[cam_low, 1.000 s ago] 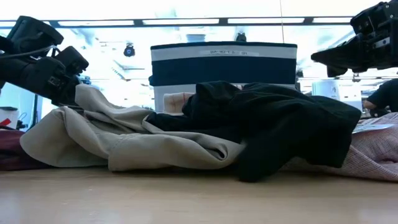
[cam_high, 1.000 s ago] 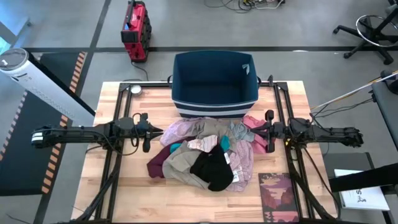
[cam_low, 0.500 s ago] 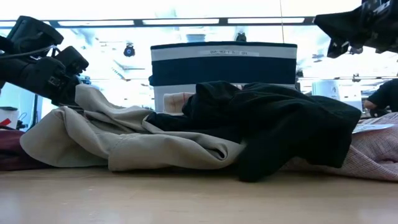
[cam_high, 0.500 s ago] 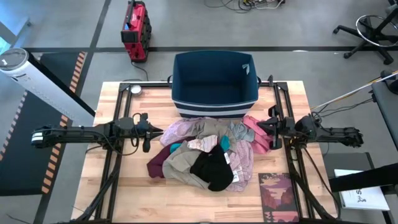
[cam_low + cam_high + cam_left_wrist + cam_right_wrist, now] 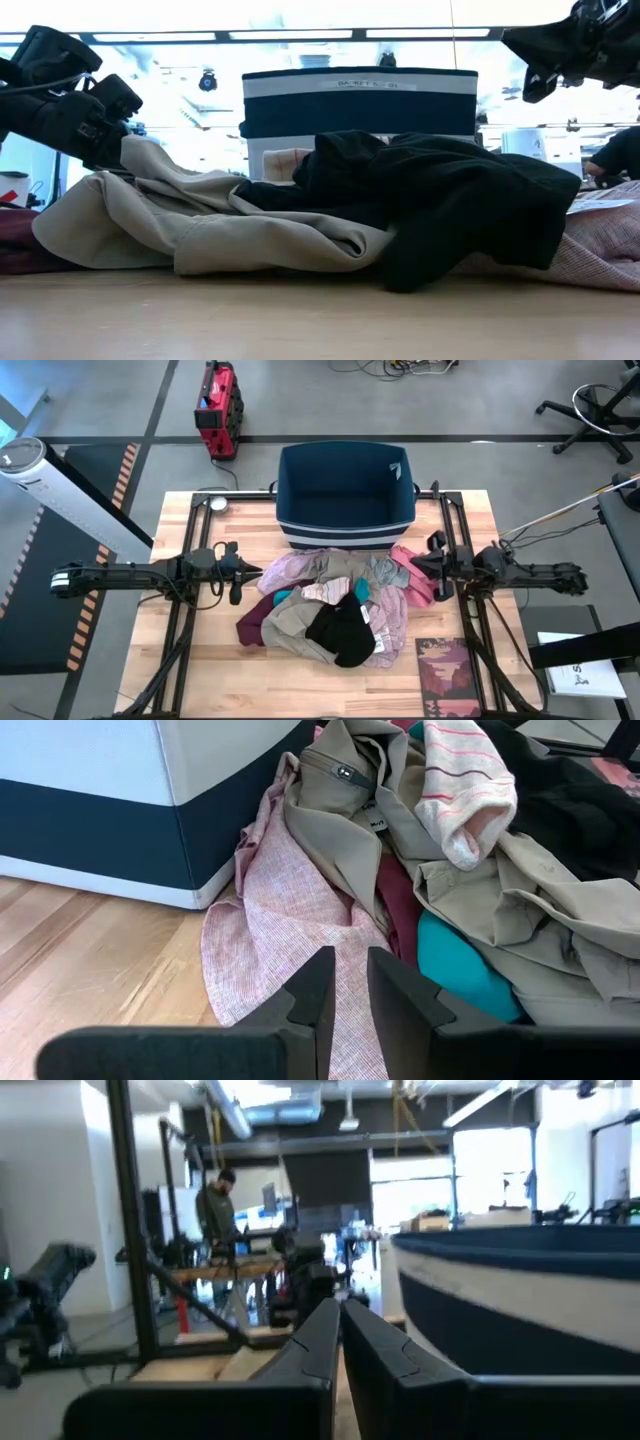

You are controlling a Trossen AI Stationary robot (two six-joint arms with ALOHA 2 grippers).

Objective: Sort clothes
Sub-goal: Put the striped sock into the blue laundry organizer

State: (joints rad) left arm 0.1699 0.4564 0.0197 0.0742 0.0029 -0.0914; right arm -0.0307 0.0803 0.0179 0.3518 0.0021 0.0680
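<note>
right fingers (image 5: 433, 566) lifted off the soft, rumpled clothes (image 5: 335, 603).

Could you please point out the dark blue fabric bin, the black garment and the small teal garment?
dark blue fabric bin (image 5: 345, 520): high view, front wall.
black garment (image 5: 342, 632): high view, middle of its crumpled body.
small teal garment (image 5: 460, 970): left wrist view, exposed fold.

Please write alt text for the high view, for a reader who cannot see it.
A pile of clothes lies on a wooden table in front of a dark blue bin. The left gripper and right gripper hang at opposite edges of the pile, neither holding anything.
</note>
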